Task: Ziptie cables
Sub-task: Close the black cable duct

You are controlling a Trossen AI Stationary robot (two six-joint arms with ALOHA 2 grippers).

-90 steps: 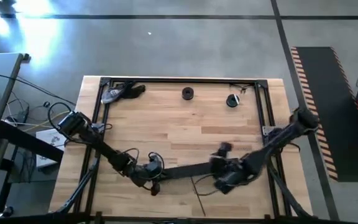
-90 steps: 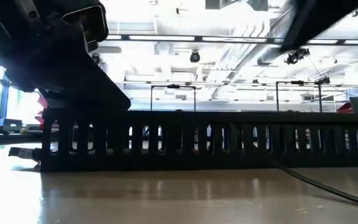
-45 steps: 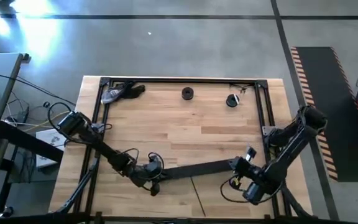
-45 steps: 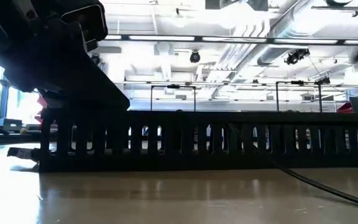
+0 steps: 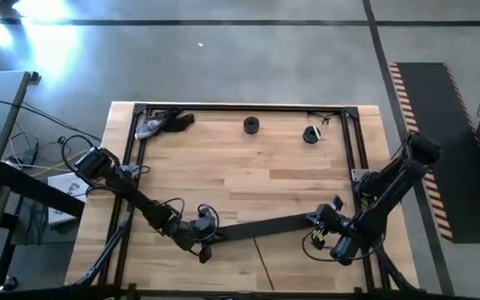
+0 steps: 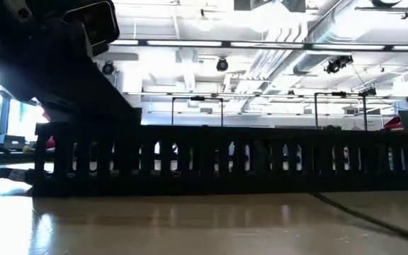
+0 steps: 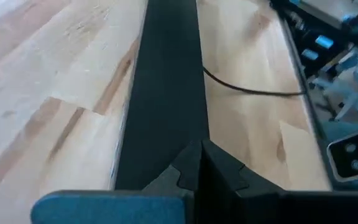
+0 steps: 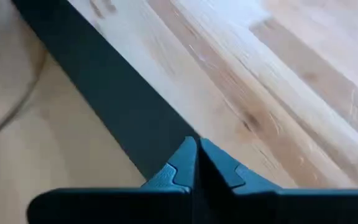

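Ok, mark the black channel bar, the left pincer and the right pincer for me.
black channel bar [image 5: 261, 225]: high view, middle of its length on the table.
left pincer [image 7: 199, 149]: left wrist view, meeting fingertips over the bar.
right pincer [image 8: 196, 148]: right wrist view, meeting fingertips at the bar's edge.

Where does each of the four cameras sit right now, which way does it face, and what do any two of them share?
High view: above the table, looking straight down; both arms show, left gripper and right gripper at opposite ends of the black channel.
Low view: at tabletop height, looking level across; the channel's slotted side fills it, a dark arm at upper left.
Left wrist view: along the channel, own fingers shut.
Right wrist view: along the channel, own fingers shut.
Shared: the channel shows in all four.
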